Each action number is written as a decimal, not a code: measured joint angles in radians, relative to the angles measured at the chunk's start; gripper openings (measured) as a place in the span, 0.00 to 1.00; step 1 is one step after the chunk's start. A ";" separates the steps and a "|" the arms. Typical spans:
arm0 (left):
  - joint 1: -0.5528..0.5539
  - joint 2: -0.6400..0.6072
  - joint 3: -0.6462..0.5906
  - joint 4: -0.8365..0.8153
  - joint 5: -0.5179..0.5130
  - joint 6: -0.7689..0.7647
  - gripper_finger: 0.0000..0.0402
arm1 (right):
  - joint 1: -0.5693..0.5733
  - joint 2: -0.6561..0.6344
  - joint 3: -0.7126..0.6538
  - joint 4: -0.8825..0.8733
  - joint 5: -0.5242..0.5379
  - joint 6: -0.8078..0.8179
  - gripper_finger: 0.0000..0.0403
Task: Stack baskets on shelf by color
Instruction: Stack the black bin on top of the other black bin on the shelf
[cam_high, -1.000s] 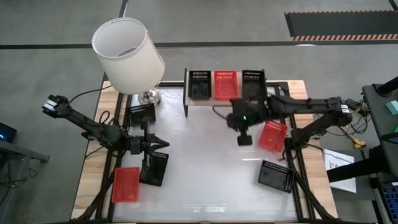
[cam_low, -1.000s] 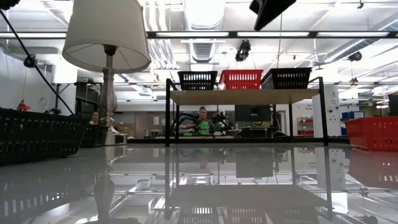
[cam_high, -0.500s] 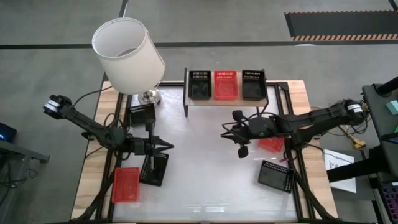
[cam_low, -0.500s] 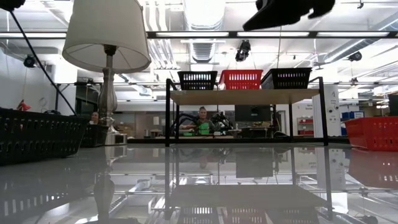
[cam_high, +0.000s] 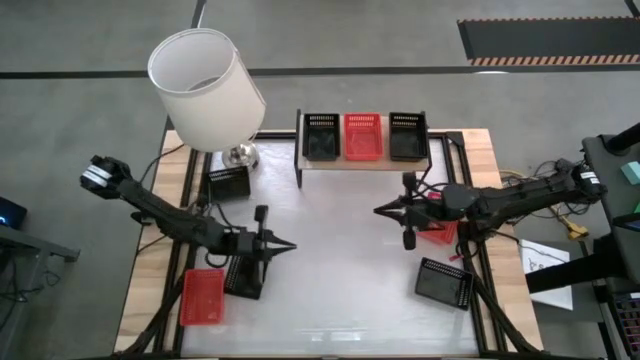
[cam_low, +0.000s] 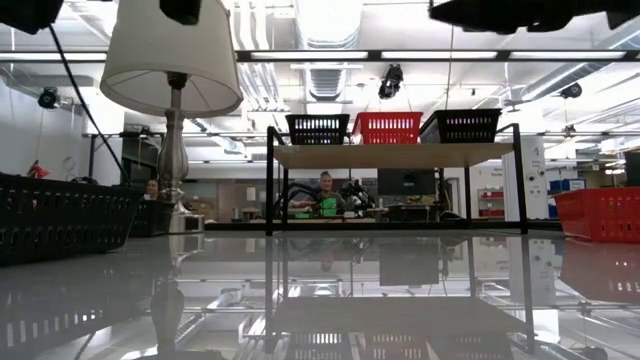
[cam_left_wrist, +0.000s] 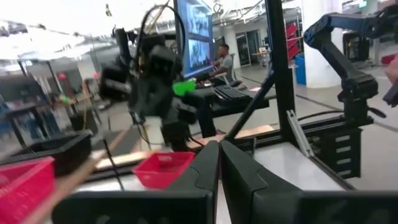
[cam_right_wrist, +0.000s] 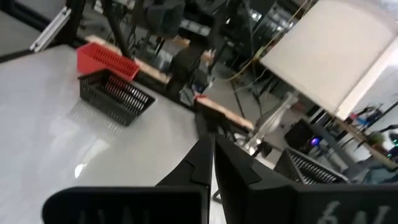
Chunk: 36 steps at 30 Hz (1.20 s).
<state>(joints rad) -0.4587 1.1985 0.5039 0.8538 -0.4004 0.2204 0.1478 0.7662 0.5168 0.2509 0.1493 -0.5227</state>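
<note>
Shelf (cam_high: 363, 163) sits at the tabletop's (cam_high: 330, 270) far edge, centre. On it, in a row: black basket (cam_high: 321, 136), red basket (cam_high: 362, 136), black basket (cam_high: 407, 135), one layer each.

Left gripper (cam_high: 281, 246) hangs above the tabletop's left part, jaws pressed together and holding nothing, tips pointing at the centre. Under its arm a black basket (cam_high: 246, 270) lies near the left edge, touching a red basket (cam_high: 203, 296) at the near-left corner. Another black basket (cam_high: 229, 183) sits by the lamp (cam_high: 207, 88) at the far-left corner.

Right gripper (cam_high: 383, 211) hangs above the right part, jaws pressed together, empty, tips pointing at the centre. A red basket (cam_high: 440, 227) lies under its arm near the right edge; a black basket (cam_high: 444, 283) sits at the near-right corner.

In the low view, a person (cam_low: 325, 193) sits in the room behind the shelf.
</note>
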 joint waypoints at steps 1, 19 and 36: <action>0.000 0.027 0.009 0.020 0.000 -0.010 0.00 | 0.000 -0.020 -0.013 0.005 0.000 -0.003 0.02; -0.039 0.227 0.493 -0.809 0.001 -0.456 0.00 | 0.000 -0.122 -0.079 0.015 -0.045 -0.005 0.02; -0.170 0.429 0.813 -1.837 0.408 -0.741 0.00 | 0.000 -0.122 -0.080 0.007 -0.045 -0.002 0.02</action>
<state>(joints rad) -0.6286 1.6271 1.3170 -0.9832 0.0080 -0.5203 0.1478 0.6445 0.4370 0.2577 0.1047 -0.5247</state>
